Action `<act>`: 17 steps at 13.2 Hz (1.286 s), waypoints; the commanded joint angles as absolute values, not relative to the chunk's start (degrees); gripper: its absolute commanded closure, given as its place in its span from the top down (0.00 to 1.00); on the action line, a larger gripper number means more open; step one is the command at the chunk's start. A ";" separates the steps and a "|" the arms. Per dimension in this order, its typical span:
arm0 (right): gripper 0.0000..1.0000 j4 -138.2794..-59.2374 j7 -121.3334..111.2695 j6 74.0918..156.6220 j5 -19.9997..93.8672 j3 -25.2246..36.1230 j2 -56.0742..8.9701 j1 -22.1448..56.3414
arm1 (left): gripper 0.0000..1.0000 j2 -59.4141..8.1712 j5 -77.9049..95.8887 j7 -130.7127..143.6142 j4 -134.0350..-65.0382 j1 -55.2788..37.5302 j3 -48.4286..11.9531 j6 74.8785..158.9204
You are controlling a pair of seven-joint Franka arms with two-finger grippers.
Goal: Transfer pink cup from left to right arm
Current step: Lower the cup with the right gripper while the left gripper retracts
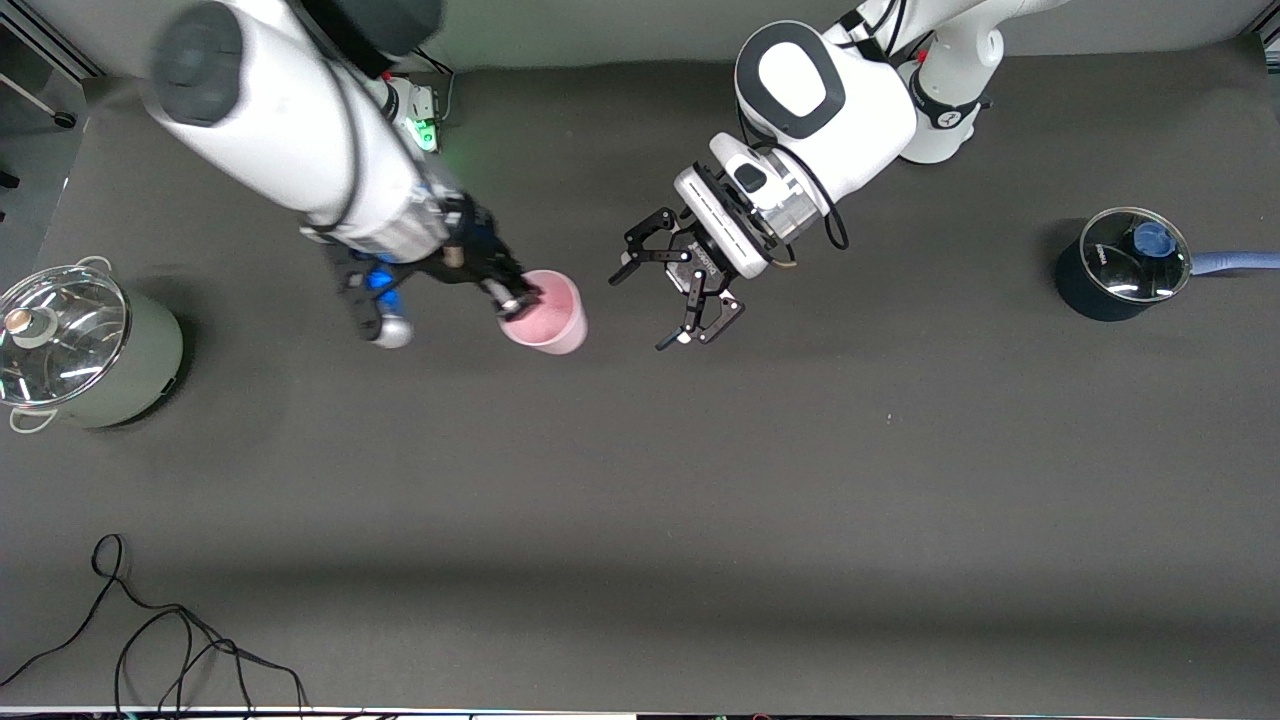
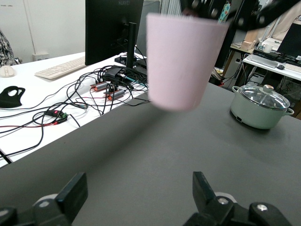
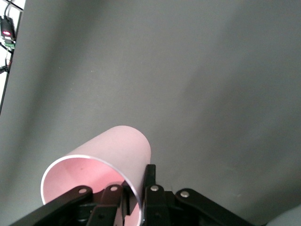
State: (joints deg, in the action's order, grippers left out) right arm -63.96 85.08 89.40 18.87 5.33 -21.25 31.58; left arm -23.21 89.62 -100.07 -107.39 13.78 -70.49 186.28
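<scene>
While our right gripper (image 1: 515, 297) pinches the pink cup's (image 1: 548, 311) rim aloft, our left gripper (image 1: 668, 300) hangs released beside it, apart.

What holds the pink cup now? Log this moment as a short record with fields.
cup: pink cup, lifted off the table, upright
holder: right hand, shut on the cup's rim, one finger inside and one outside
left hand: open, beside the cup and apart from it, over bare table
handover: cup is with the right arm
green pot: with glass lid, at the right arm's end of the table
dark pot: with glass lid, at the left arm's end
</scene>
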 commanded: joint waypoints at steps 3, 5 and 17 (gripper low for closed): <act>0.00 -63.72 62.73 78.43 19.17 5.54 -18.20 24.54 | 0.99 -24.34 90.53 -99.32 -107.75 16.16 -70.40 186.50; 0.00 -64.33 49.38 72.36 18.98 7.63 -16.79 20.32 | 0.99 -25.22 90.18 -97.13 -107.75 18.71 -70.31 186.07; 0.00 -94.97 4.75 93.29 7.12 25.31 -12.92 19.34 | 1.00 -26.55 78.07 -94.42 -117.42 42.63 -65.76 152.88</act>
State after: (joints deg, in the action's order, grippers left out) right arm -85.49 7.44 85.63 8.50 24.11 -16.88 18.25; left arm -27.99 81.85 -97.72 -116.10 41.38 -67.81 157.76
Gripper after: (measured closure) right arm 0.925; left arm 0.000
